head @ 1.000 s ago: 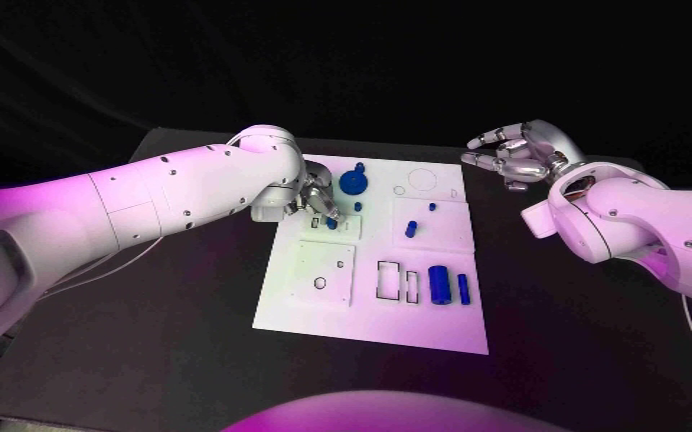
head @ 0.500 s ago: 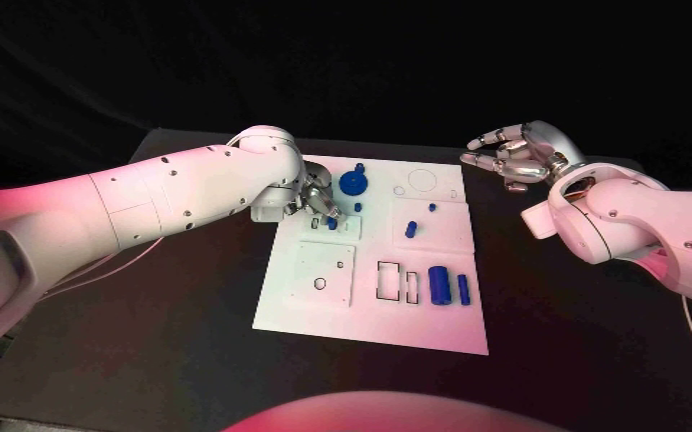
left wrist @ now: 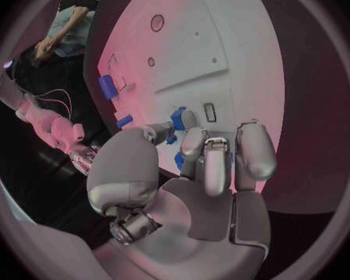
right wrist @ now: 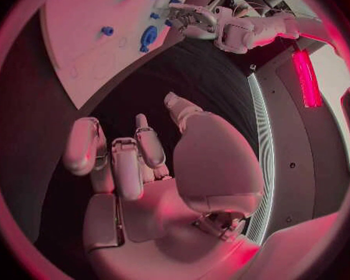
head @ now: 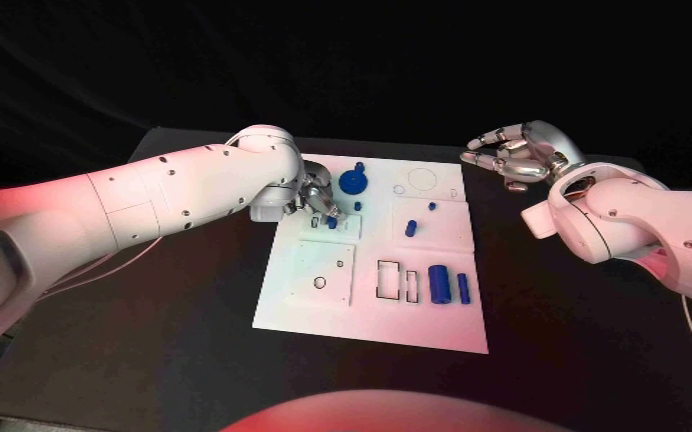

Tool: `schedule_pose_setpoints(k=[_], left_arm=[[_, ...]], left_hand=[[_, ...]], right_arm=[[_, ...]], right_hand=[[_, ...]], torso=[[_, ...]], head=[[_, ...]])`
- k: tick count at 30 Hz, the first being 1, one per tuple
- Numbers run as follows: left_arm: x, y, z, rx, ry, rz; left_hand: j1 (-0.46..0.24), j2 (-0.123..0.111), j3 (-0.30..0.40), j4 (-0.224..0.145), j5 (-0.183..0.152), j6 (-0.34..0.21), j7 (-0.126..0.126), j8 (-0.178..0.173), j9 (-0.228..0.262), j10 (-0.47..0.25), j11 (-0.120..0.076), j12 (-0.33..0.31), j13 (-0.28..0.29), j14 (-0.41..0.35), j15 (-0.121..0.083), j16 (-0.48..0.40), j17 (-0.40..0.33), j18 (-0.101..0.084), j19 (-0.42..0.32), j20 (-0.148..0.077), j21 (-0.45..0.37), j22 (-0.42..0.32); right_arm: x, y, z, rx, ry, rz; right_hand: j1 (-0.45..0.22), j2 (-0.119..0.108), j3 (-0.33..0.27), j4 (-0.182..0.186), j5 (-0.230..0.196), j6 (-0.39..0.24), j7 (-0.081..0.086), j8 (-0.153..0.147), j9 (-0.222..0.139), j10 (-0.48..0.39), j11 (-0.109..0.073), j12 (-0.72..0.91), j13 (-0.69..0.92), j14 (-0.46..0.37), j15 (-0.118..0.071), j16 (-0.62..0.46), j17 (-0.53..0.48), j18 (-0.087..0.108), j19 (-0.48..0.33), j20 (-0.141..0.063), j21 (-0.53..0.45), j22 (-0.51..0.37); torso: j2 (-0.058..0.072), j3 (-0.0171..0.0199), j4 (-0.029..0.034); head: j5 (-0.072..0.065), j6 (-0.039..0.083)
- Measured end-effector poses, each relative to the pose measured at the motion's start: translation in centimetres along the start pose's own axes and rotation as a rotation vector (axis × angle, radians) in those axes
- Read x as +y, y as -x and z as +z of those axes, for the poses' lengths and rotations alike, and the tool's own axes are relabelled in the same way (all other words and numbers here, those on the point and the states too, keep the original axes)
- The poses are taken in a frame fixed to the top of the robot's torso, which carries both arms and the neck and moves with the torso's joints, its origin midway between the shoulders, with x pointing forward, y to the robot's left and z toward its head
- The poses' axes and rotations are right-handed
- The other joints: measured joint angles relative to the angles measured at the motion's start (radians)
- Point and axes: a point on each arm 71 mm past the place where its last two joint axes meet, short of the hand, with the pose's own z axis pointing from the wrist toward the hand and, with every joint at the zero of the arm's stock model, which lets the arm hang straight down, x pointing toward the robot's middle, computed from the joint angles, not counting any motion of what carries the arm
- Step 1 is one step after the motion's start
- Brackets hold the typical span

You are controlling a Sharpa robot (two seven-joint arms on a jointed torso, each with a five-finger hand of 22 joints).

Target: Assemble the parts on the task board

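The white task board (head: pixel 325 297) lies mid-table. My left hand (head: pixel 315 200) hovers over its far left part, thumb and fingertips (left wrist: pixel 189 117) pinching a small blue peg (left wrist: pixel 177 118) just above the board (left wrist: pixel 222 43). A round blue knob (head: pixel 355 184) stands right beside this hand. Two short blue pegs (head: pixel 410 227) lie in the middle, and two blue cylinders (head: pixel 438 285) lie at the near right. My right hand (head: pixel 516 157) hangs off the board's far right corner, fingers loosely apart and empty (right wrist: pixel 144 168).
Rectangular slots (head: pixel 391 279) and a square plate with small holes (head: pixel 323 270) mark the board's near half. A ring outline (head: pixel 421 179) is at the far right. Black table (head: pixel 173 312) surrounds the board on all sides.
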Motion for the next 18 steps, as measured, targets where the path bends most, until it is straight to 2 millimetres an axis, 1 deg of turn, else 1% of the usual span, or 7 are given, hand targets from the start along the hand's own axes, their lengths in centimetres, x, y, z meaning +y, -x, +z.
schedule_pose_setpoints(k=[6,18], left_arm=[[0.03,-0.18,-0.08,0.004,-0.002,0.003],[0.04,-0.48,-0.24,0.013,-0.005,0.013]], left_hand=[[0.0,0.0,-0.006,0.0,0.0,0.0,0.0,-0.001,0.0,0.0,0.0,0.0,0.001,0.0,0.0,0.0,0.0,0.0,0.0,0.0,0.0,0.0],[0.0,0.0,-0.011,-0.006,0.0,-0.001,0.0,0.0,0.0,0.0,0.0,0.0,0.004,0.0,0.0,0.0,0.0,0.0,0.0,0.0,0.0,0.0]], right_arm=[[-0.05,-0.01,-0.01,0.0,-0.001,0.0],[-0.11,-0.03,-0.02,0.0,-0.002,0.0]], right_hand=[[-0.004,-0.004,0.0,0.0,0.0,0.0,0.0,0.0,0.0,0.0,0.0,0.0,0.0,0.0,0.0,0.0,0.0,0.0,0.0,0.0,0.0,0.0],[-0.007,-0.001,-0.004,0.004,0.0,0.0,0.0,0.0,0.0,0.0,0.0,0.0,0.0,0.0,0.0,0.0,0.0,0.0,0.0,0.0,0.0,0.0]], torso=[[0.0,-0.0001,-0.0002],[0.0,-0.0003,0.0001]], head=[[0.0,-0.001],[0.0,-0.001]])
